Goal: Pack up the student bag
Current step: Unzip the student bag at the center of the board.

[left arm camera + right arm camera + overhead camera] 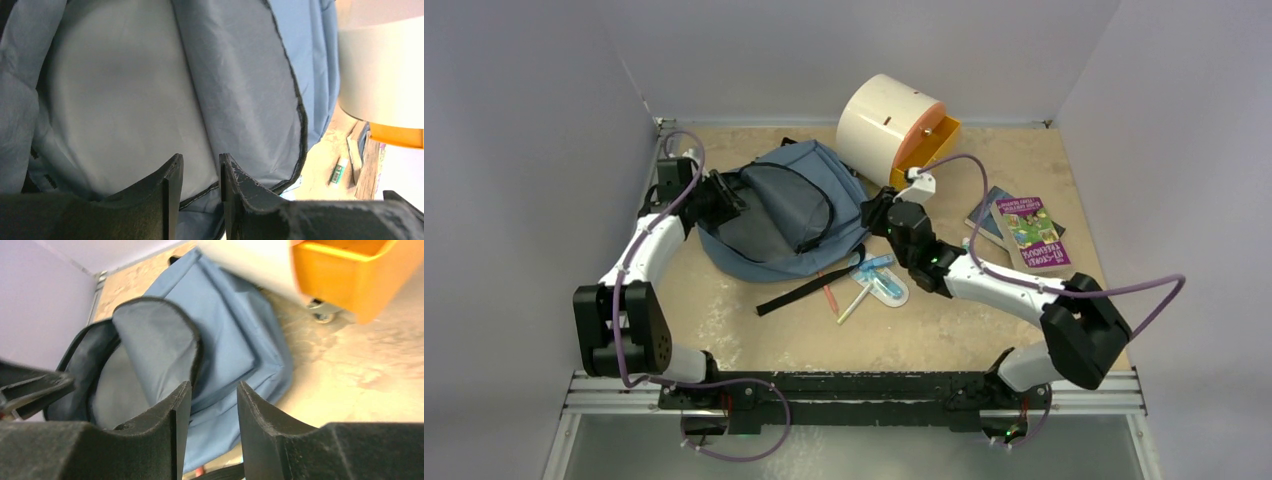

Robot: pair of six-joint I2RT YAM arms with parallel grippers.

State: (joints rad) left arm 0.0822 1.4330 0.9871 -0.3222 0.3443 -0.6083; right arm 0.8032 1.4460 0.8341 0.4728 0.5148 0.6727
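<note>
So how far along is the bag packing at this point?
Done: the student bag lies unzipped, its grey lining showing and nothing visible inside. In hand: the left gripper is at the bag's mouth, grip on fabric unclear; the right gripper hovers open and empty beside it. To do: the books, the clear pouch and the loose pens are on the table, unpacked.

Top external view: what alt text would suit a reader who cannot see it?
A slate-blue student bag lies open on a table, the left gripper and right gripper at either side. A cream cabinet, books and pens sit nearby.
</note>
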